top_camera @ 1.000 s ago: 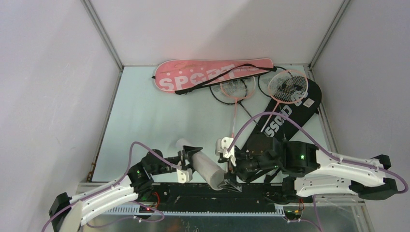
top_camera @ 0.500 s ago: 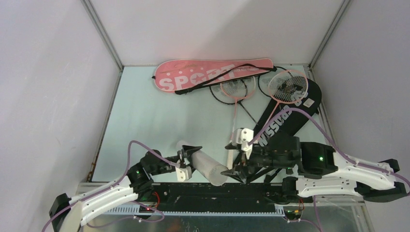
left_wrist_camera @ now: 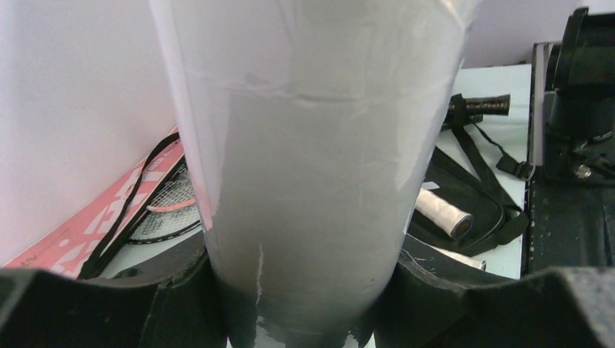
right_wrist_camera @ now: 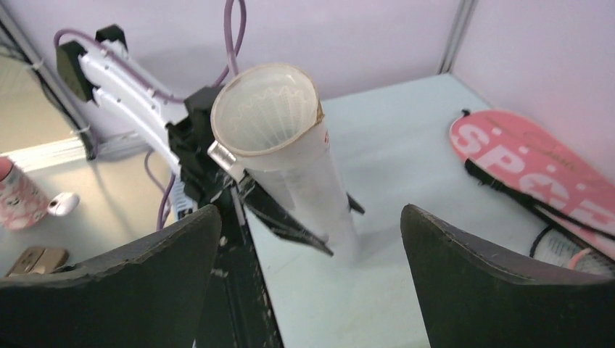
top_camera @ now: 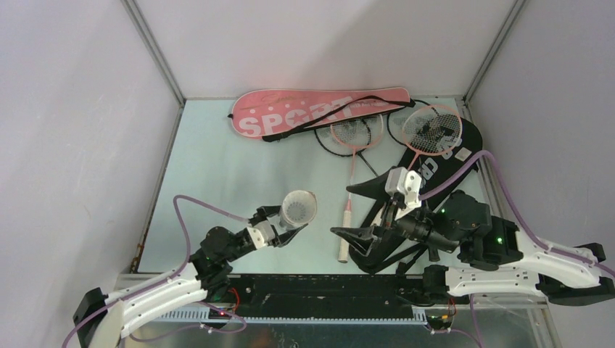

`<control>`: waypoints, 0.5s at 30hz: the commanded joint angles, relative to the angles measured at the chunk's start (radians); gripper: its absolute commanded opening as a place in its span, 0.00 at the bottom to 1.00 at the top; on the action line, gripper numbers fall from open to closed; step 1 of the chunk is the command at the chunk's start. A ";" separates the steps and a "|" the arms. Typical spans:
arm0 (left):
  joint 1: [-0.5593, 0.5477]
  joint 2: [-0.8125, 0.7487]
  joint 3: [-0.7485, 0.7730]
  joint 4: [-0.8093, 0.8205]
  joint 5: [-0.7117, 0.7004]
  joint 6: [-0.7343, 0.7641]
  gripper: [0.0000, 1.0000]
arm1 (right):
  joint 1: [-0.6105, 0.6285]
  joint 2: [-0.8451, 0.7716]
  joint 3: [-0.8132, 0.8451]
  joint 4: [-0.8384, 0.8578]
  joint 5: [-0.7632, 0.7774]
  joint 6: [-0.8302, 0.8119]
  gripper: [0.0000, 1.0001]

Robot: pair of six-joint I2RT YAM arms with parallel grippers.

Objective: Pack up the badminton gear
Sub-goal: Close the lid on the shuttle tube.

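Note:
My left gripper (top_camera: 279, 232) is shut on the long translucent white tube (top_camera: 298, 209) and holds it upright, mouth up. The tube fills the left wrist view (left_wrist_camera: 312, 145) between the jaws (left_wrist_camera: 304, 290). In the right wrist view the tube (right_wrist_camera: 290, 159) shows white shuttlecock feathers (right_wrist_camera: 265, 109) inside its mouth. My right gripper (top_camera: 360, 212) is open and empty, a little right of the tube, facing it (right_wrist_camera: 312, 283). The pink "SPORT" bag (top_camera: 312, 114) lies at the back. The black "CROSSWAY" bag (top_camera: 444, 161) lies at the right, with pink rackets (top_camera: 431, 129) and black rackets (top_camera: 377, 138) across it.
A white racket grip (top_camera: 344, 250) lies on the table under my right gripper. Black bag straps (left_wrist_camera: 500, 217) lie near the front right. The enclosure walls stand close at the back and sides. A pink bottle (right_wrist_camera: 18, 199) stands off the table beyond the left arm (right_wrist_camera: 123, 80).
The left gripper has tipped the tube from a slant in the air to upright. The right gripper has drawn back from the tube's mouth and risen, still wide open.

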 commanded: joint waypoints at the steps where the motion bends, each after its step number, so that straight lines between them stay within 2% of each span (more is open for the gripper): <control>1: -0.004 0.021 0.046 0.126 -0.040 -0.101 0.42 | -0.001 0.044 0.005 0.225 0.063 -0.084 0.98; 10: -0.003 0.060 0.057 0.115 -0.061 -0.113 0.42 | -0.001 0.115 0.004 0.406 0.118 -0.147 0.99; 15: -0.003 0.054 0.056 0.103 -0.062 -0.111 0.42 | -0.005 0.157 0.004 0.371 0.162 -0.135 0.99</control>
